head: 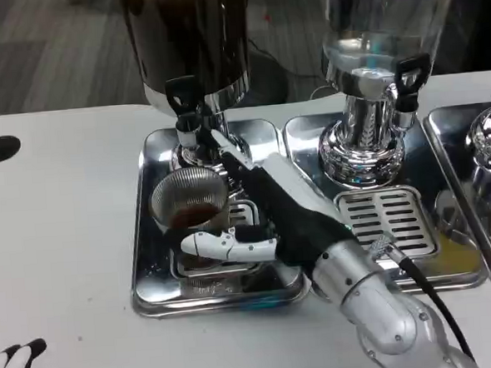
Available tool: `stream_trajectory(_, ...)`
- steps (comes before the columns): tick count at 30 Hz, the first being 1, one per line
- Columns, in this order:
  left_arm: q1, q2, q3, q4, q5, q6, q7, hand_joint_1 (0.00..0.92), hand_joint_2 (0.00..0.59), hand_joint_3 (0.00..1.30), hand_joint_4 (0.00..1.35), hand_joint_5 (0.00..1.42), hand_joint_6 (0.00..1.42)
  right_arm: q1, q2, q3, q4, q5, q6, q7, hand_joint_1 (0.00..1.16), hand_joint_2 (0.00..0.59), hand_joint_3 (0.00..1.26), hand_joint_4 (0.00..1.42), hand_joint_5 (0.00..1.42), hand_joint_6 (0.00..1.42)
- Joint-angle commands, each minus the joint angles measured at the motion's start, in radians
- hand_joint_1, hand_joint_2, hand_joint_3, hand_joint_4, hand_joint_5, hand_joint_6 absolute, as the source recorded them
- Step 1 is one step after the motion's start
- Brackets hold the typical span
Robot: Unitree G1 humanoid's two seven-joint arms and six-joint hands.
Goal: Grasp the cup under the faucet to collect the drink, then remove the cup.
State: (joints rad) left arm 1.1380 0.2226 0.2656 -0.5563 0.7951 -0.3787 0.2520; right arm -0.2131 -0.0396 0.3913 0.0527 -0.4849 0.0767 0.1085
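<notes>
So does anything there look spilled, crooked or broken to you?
Nothing stands out. The cup stands upright on the drip tray below the dark dispenser's faucet, with some brown drink inside. The right robot hand is open beside it. I see no puddles on the white table.

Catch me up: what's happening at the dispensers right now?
The right hand is open beside a clear cup on the left drip tray, below the dark dispenser's faucet. The cup holds a little brown drink. The left hand hovers at the table's near edge, holding nothing.
</notes>
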Motion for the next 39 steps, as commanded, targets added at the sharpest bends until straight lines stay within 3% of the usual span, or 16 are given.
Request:
stream_trajectory(1,0.018,0.005,0.02,0.014,-0.01,-0.015,-0.009,0.0,0.065,0.15,0.0,0.09,0.35,-0.03,0.017,0.007,0.035,-0.006,0.018,-0.021,0.55,0.122,0.01,0.03,0.04,0.0)
stream_trajectory(24,0.045,-0.003,0.046,0.026,-0.031,-0.055,-0.024,0.0,0.076,0.19,0.03,0.1,0.37,-0.068,0.041,0.03,0.14,-0.018,0.019,-0.076,0.56,0.125,0.04,0.04,0.05,0.0)
stream_trajectory(39,0.071,-0.003,0.064,0.027,-0.048,-0.08,-0.039,0.0,0.079,0.23,0.05,0.11,0.37,-0.07,0.054,0.044,0.174,-0.033,0.028,-0.096,0.5,0.132,0.04,0.04,0.06,0.0)
